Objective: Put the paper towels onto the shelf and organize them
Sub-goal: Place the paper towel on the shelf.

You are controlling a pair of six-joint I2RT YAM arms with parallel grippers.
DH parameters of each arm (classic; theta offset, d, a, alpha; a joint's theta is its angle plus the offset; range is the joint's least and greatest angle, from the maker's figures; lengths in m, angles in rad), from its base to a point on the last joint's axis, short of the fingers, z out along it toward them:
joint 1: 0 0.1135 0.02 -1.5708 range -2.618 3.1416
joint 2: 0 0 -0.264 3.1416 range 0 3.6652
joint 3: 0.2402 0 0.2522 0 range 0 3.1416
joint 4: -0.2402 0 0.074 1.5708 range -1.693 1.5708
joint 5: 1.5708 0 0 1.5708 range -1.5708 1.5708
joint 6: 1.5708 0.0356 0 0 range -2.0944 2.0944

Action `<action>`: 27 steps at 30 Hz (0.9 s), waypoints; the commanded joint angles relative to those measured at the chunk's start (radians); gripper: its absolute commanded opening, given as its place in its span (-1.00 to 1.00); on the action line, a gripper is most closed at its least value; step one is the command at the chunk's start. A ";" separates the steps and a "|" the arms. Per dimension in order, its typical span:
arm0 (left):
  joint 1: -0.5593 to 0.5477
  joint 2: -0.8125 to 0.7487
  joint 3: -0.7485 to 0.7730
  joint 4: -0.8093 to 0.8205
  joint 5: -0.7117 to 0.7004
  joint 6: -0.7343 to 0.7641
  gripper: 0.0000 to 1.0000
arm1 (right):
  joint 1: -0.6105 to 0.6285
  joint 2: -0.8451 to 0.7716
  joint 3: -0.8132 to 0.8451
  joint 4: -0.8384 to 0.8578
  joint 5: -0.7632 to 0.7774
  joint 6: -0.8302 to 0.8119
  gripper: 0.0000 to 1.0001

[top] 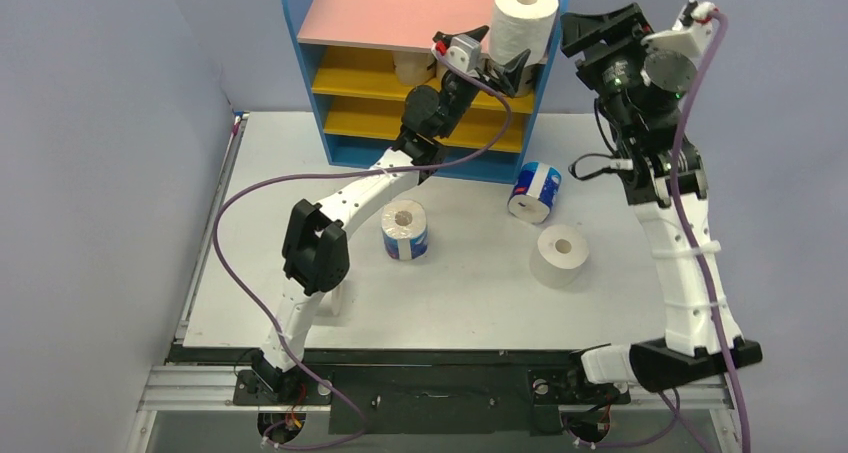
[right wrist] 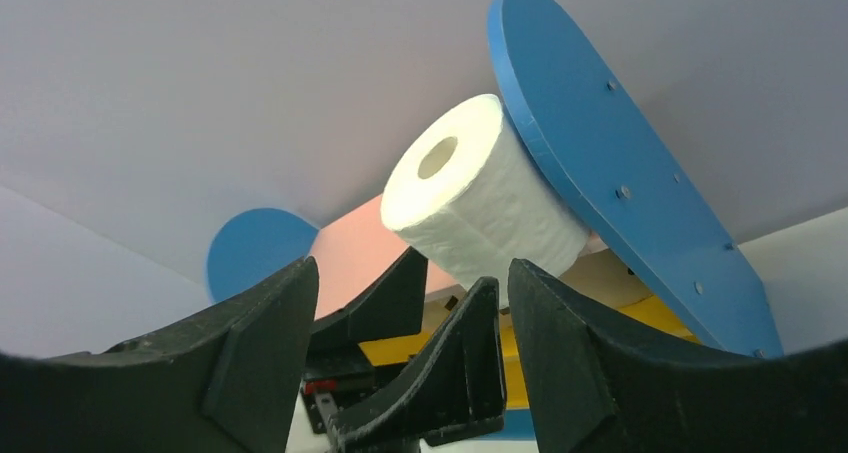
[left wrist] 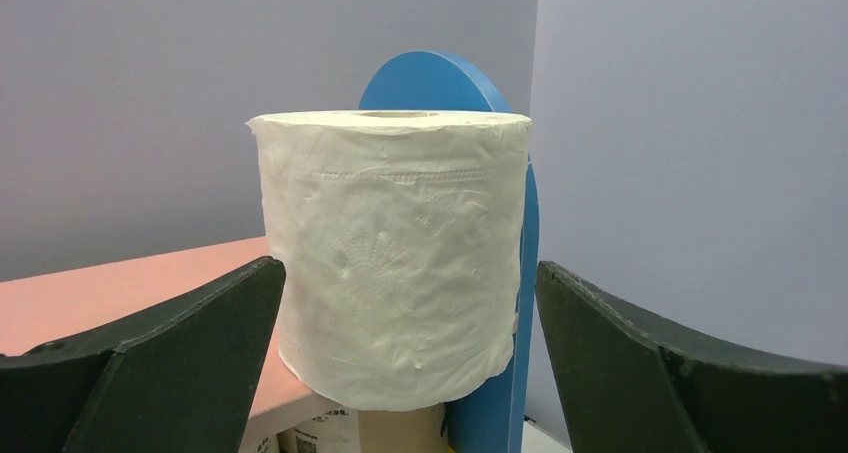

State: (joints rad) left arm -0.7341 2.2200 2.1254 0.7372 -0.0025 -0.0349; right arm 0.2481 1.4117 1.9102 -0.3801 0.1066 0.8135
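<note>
While straddling the white roll [top: 524, 18] with the wide-open, empty left gripper [left wrist: 410, 273], could clip and topple it off the shelf [top: 380, 18] top's front edge, upper middle of overhead frame; right gripper [right wrist: 412, 273] part-open, empty.

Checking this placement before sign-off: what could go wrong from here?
1. The white roll stands at the front right corner of the pink top board and seems to overhang its edge, so it may tip off.
2. The open left pincer flanks the roll closely. A crooked pull-back could clip it.
3. The right pincer, also open, is close to the left one. The arms could collide.
</note>
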 commanded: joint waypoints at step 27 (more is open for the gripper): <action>0.049 -0.187 0.182 -0.656 0.108 -0.178 0.93 | 0.182 -1.021 -1.266 0.181 -0.170 -0.206 0.27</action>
State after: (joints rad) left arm -0.6960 2.0159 2.2543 0.1341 0.0746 -0.2165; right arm 0.4091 0.4564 0.6941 -0.1768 0.0082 0.6804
